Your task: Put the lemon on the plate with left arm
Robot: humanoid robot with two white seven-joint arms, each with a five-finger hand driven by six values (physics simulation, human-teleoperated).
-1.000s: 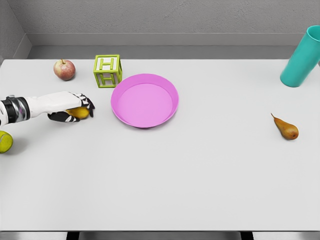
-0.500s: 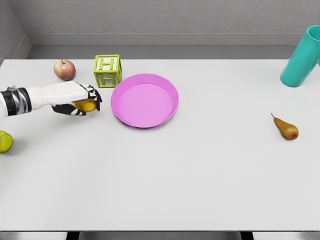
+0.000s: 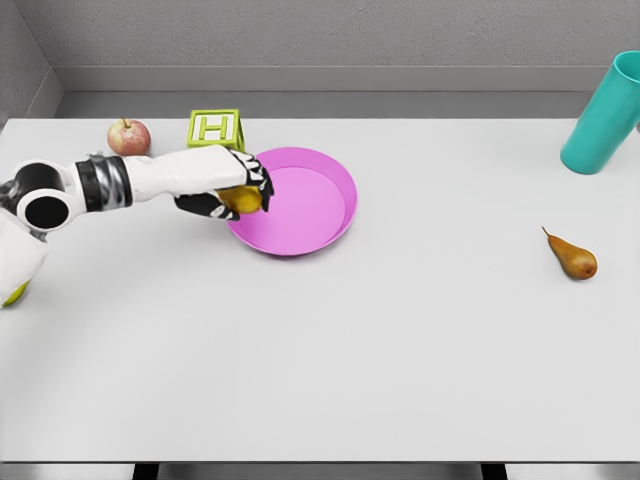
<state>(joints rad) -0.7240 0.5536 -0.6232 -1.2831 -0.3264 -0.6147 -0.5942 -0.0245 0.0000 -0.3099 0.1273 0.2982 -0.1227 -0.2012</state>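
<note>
Here the left hand (image 3: 232, 186) is curled around the lemon (image 3: 241, 199), holding it over the left rim of the pink plate (image 3: 310, 205). Just behind the hand stands a green letter block (image 3: 214, 128), partly hidden by the arm, with an apple (image 3: 129, 137) further left. Far right on the table (image 3: 400, 340) lie a pear (image 3: 573, 258) and a teal cup (image 3: 603, 115).

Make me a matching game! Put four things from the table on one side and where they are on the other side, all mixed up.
Things:
1. lemon
2. apple
3. pear
4. teal cup

Places:
A. far right corner, leaning
B. alone on the right, near side of the cup
C. far left, beside the letter block
D. in the left hand, over the pink plate rim

Pairs: 1-D, 2-C, 3-B, 4-A
</note>
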